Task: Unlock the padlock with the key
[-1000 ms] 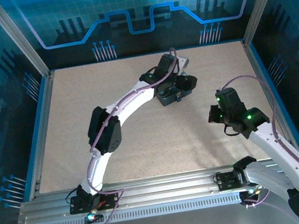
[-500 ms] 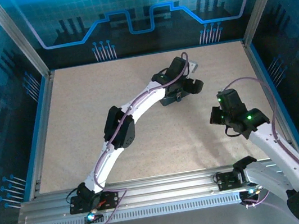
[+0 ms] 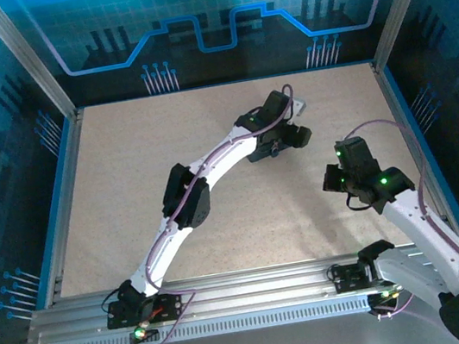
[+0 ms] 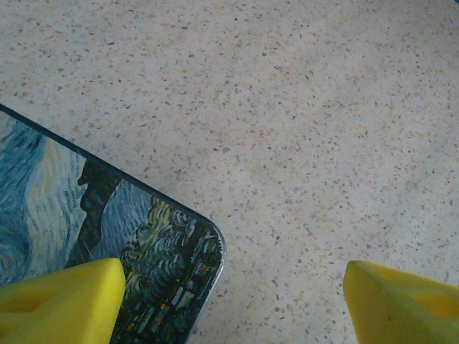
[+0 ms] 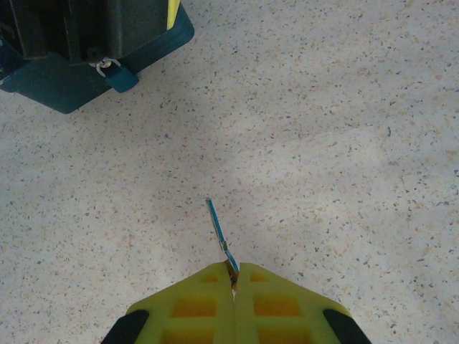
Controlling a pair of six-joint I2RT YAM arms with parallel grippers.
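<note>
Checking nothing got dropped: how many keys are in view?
1. The key is pinched by the shut right gripper, its blade sticking out over the table, short of the padlock on the tin. Another might lie hidden behind the tin.

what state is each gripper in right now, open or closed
Left gripper: open, fingers wide apart.
Right gripper: closed, holding the key.

Blue key, speckled beige table
</note>
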